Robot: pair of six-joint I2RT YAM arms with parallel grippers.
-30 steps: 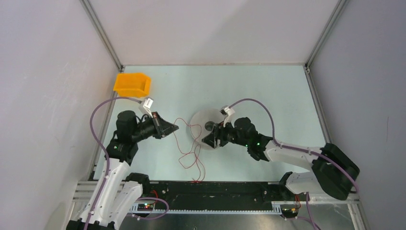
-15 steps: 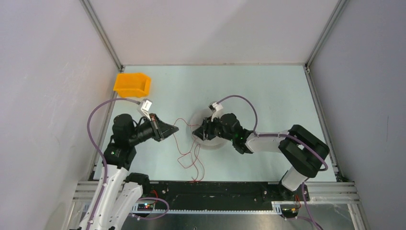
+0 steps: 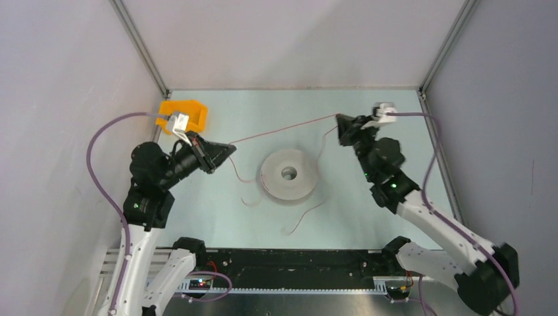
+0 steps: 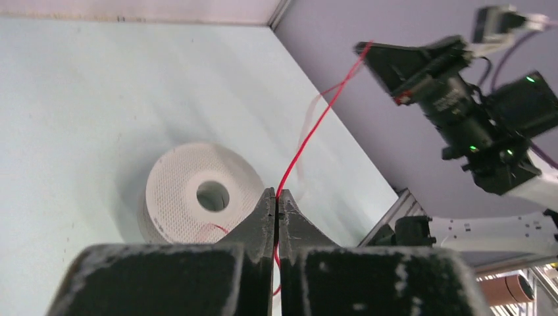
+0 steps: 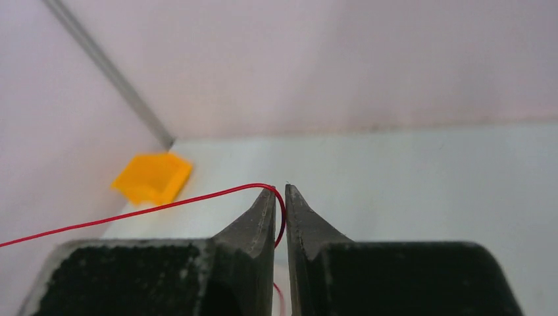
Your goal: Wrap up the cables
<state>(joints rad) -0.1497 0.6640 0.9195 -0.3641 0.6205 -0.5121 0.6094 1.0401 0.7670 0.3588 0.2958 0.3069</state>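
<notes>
**Cable stretched between two claws**

Bench [image 3: 276, 105] carries white spool [image 3: 289, 174] at centre, w/ orange bin [image 3: 184, 115] at far-left corner. L claw [image 3: 227, 150] & R claw [image 3: 339, 120], both clenched on one red cable [image 3: 283, 130], hold it taut off bench; slack trails beside spool.

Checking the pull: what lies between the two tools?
A thin red wire runs taut from left tool to right tool, seen in the top view.

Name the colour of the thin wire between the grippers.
The wire is red, clearest in the right wrist view.
</notes>
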